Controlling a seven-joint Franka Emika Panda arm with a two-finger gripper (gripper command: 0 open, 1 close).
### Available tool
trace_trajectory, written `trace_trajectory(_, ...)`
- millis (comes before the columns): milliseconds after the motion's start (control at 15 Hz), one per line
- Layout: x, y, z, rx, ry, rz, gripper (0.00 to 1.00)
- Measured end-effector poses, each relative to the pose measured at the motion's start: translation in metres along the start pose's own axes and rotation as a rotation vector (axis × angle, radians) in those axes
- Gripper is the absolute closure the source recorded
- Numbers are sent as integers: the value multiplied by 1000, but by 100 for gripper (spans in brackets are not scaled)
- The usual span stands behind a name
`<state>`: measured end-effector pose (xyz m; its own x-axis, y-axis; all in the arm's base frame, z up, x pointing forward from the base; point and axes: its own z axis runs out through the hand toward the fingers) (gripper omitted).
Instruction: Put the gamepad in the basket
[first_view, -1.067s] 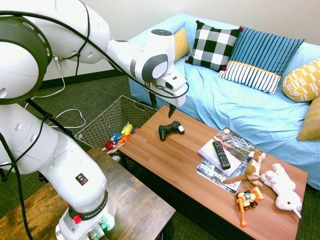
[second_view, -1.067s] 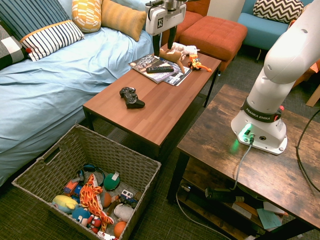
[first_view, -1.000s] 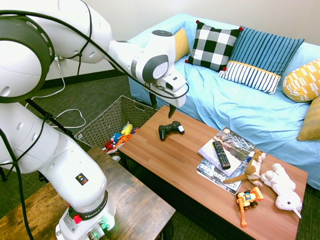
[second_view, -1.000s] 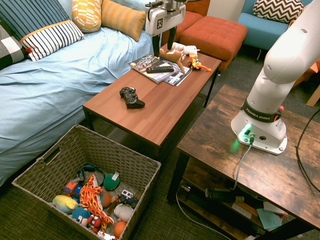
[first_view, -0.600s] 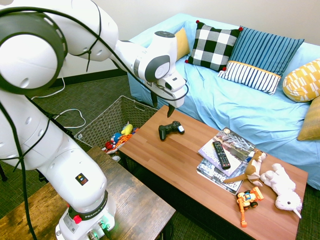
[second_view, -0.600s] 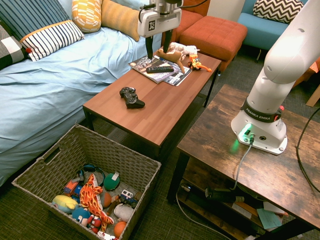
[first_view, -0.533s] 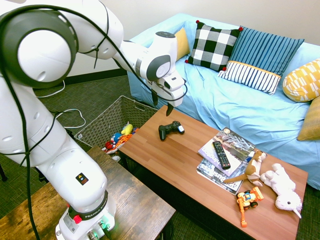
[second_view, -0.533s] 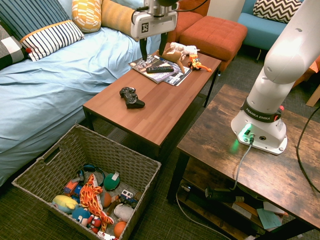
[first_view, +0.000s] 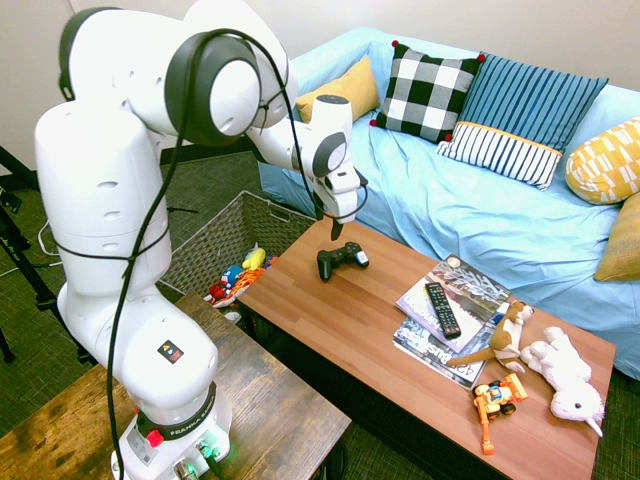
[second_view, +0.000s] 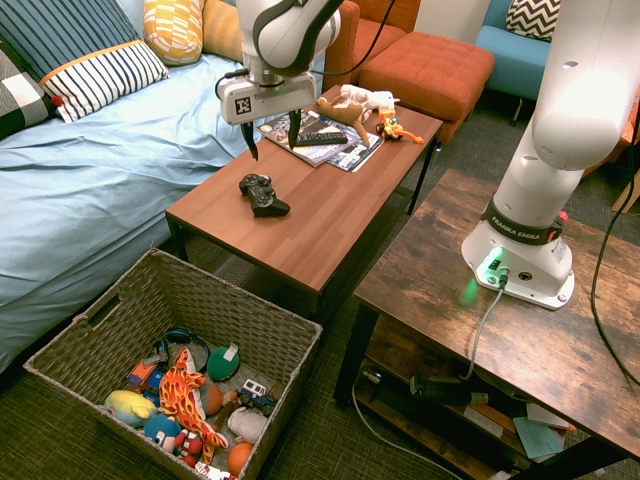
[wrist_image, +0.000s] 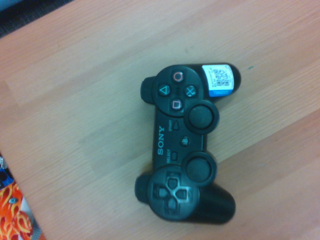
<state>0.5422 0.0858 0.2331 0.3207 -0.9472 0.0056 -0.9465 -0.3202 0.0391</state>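
The black gamepad (first_view: 342, 260) (second_view: 263, 194) lies flat on the brown wooden coffee table (first_view: 370, 330) (second_view: 320, 225), near the table's basket end. The wrist view shows the gamepad (wrist_image: 185, 150) from straight above, buttons up, with a white sticker on one handle. My gripper (first_view: 328, 222) (second_view: 270, 147) hangs open a short way above the gamepad, fingers pointing down, and nothing is between them. The woven basket (first_view: 212, 240) (second_view: 270, 335) stands on the floor past that table end, with several toys inside.
A black TV remote (first_view: 442, 309) (second_view: 319, 138) rests on magazines (first_view: 450, 335) mid-table. Plush animals (first_view: 560, 375) and an orange toy (first_view: 497, 398) lie at the far end. The blue sofa (first_view: 480, 220) with pillows runs along the table's long side.
My gripper has travelled towards the sofa and come lower, and now hangs right above the gamepad. The gamepad has not moved.
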Motion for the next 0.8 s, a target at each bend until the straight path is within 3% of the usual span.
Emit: trace_trajectory(800, 19, -56, 119, -80, 13, 27, 0)
